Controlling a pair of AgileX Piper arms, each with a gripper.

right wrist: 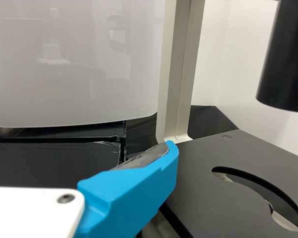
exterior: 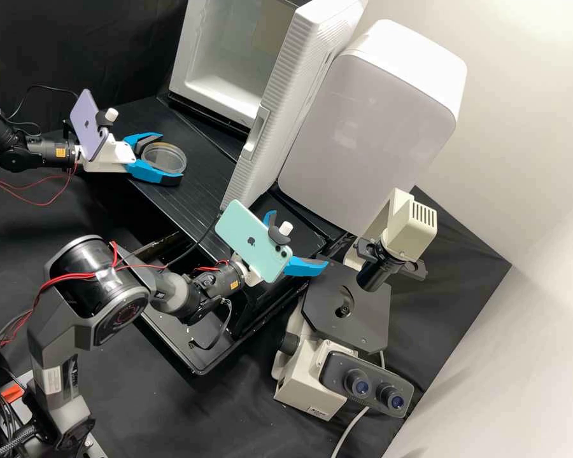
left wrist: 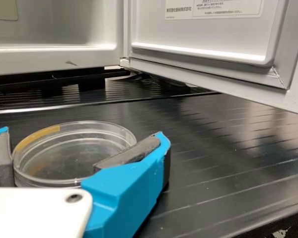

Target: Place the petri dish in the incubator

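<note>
The clear round petri dish (exterior: 165,157) rests on the black ribbed tray (exterior: 197,191) in front of the open white incubator (exterior: 226,51). My left gripper (exterior: 162,159) surrounds the dish, and in the left wrist view both grey pads (left wrist: 124,154) touch the rim of the petri dish (left wrist: 69,151), so it is shut on it. The incubator door (exterior: 286,95) is swung wide open to the right. My right gripper (exterior: 299,243) hangs open and holds nothing, just above the near left edge of the microscope stage (exterior: 347,312), with one blue finger (right wrist: 139,181) over the stage (right wrist: 228,163).
A white microscope (exterior: 337,375) stands at the front right, with its lamp housing (exterior: 404,226) above the stage. A large white cover (exterior: 369,121) sits behind it, beside the door. The incubator's inner floor (left wrist: 49,52) lies just beyond the dish.
</note>
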